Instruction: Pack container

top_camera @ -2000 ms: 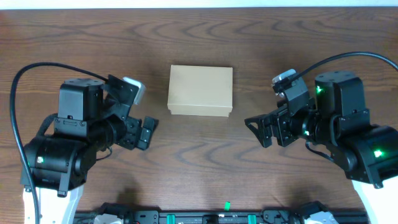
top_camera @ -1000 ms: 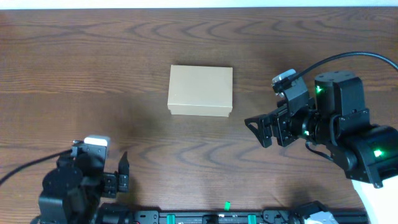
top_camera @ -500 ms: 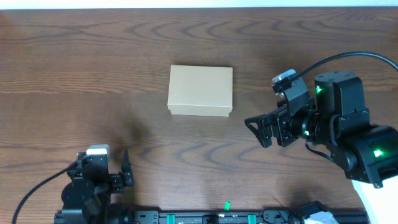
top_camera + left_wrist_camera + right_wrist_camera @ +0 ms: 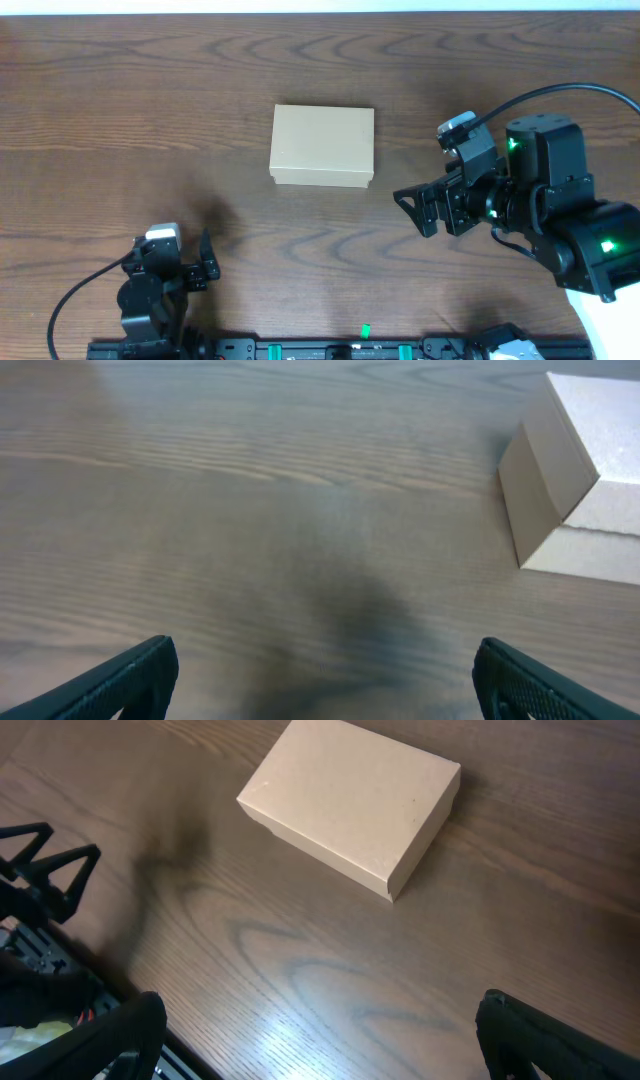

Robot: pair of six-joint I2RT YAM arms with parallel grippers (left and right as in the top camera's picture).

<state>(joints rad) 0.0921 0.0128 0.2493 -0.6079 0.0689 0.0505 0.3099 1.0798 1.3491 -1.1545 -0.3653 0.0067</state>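
I saw the container (image 4: 322, 146) sitting on the wooden table (image 4: 120, 100), a little above the middle of the overhead view, between the two arms and touched by neither. It was a plain tan cardboard box, rectangular and unprinted, its long sides running across the table, with a pale top face above a slightly darker front wall. In the right wrist view it lay at an angle across the upper part of the picture, its edges crisp and its lid flat down on the body. A thin line ran along the near wall just under the top, and I took it for the edge of the flap, though I could not be sure. The left wrist view caught only one corner of the box at the upper right, softly blurred. The left gripper (image 4: 207, 265) sat low near the front edge of the table, well apart from the box, its fingers spread wide over bare wood. The right gripper (image 4: 413, 208) hung near the box's front right corner, likewise spread wide and holding nothing.
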